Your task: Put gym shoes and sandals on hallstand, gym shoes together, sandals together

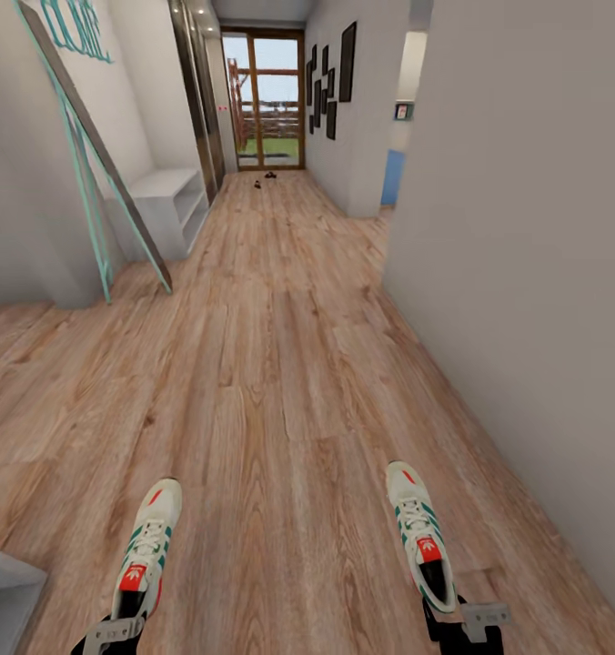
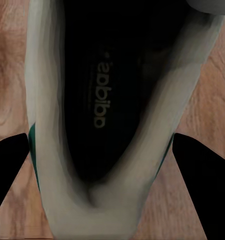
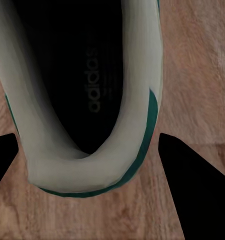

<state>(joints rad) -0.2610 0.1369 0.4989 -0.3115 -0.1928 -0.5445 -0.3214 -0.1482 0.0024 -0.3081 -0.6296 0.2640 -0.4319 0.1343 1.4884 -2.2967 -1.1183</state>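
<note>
Two gym shoes, one in the left gripper (image 1: 116, 628) at lower left, one in the right gripper (image 1: 462, 623) at lower right, are pointing up-frame; the hallstand (image 1: 166, 209) is standing upper left.

Left shoe (image 1: 146, 549) and right shoe (image 1: 420, 533) are each being pinched at the heel.

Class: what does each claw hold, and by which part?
Each claw grips one gym shoe at its heel: left claw, left shoe; right claw, right shoe.

- Left shoe (image 1: 144, 557): white, green side stripes, red tongue patch, white laces.
- Right shoe (image 1: 420, 533): white with green stripes and red patch; its dark insole (image 3: 87, 75) carries pale lettering.
- Floor (image 1: 280, 382): light brown wood-grain planks.
- Shoe rack (image 1: 171, 207): light grey.
- Leaning frame (image 1: 89, 155): turquoise edges.
- Walls (image 1: 526, 227): pale grey.
</note>
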